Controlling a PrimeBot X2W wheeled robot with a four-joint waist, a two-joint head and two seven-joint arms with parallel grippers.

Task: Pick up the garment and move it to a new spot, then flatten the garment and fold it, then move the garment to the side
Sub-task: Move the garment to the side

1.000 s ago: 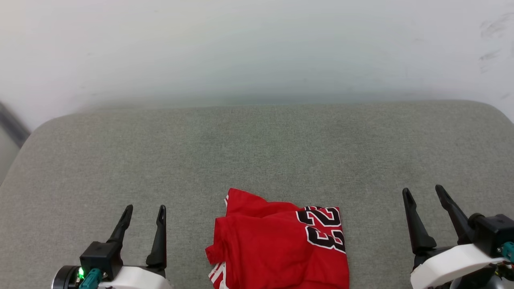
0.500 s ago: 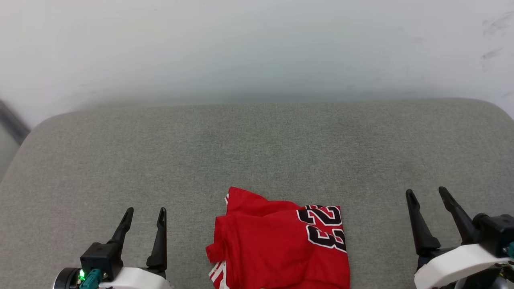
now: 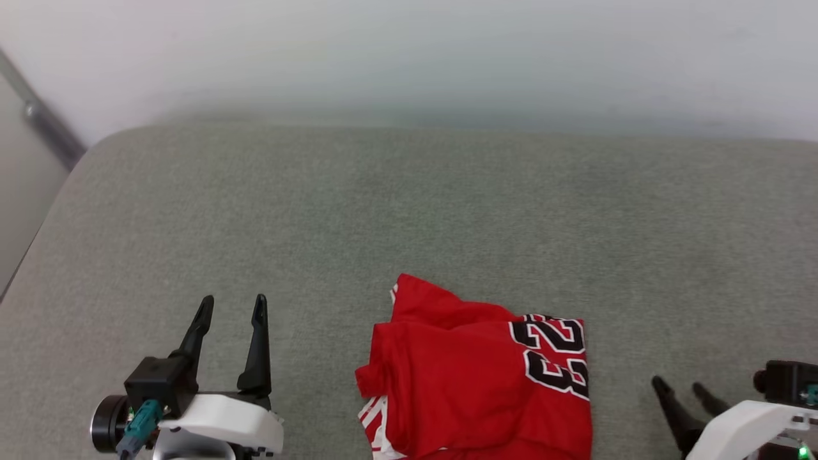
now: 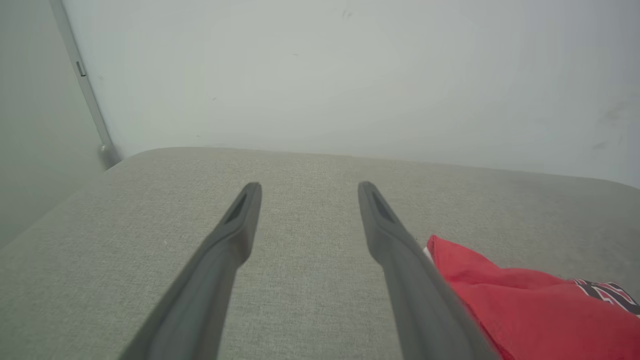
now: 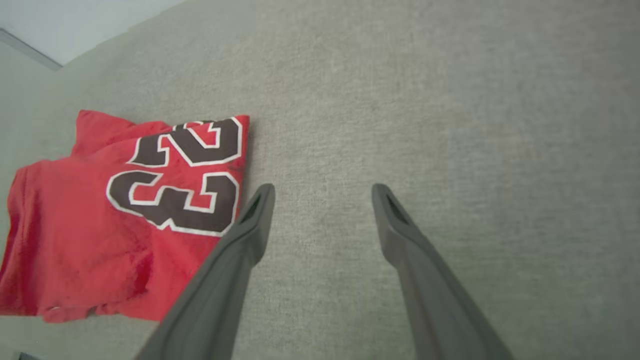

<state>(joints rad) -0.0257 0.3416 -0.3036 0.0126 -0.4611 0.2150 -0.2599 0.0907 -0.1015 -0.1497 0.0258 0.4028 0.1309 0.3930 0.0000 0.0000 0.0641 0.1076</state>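
The left gripper [image 3: 232, 300] is raised, its white forearm pointing straight ahead and its two dark fingers [image 4: 235, 235] reaching forward over the grey cushion [image 3: 409, 211] toward the pale wall [image 3: 409, 57]. Its jaws stand wide apart, with only bare cushion between them. The shirt [image 3: 473, 377] lies off to the outer side of this gripper's right finger, near it but clear of it. In the left wrist view a red corner pokes out from behind that finger.

The right gripper [image 3: 676, 383] is lower and closer to the robot, its forearm angled inward and its fingers [image 5: 250, 220] tipped down toward the cushion. These jaws are also spread wide and hold nothing. In the right wrist view the shirt lies to the left of the left finger, whose tip is just beside the edge that carries the black number 23.

The shirt rests folded into a rough rectangle on the near part of the cushion, between the two grippers and closer to the right one. Striped trim shows at its near left corner.
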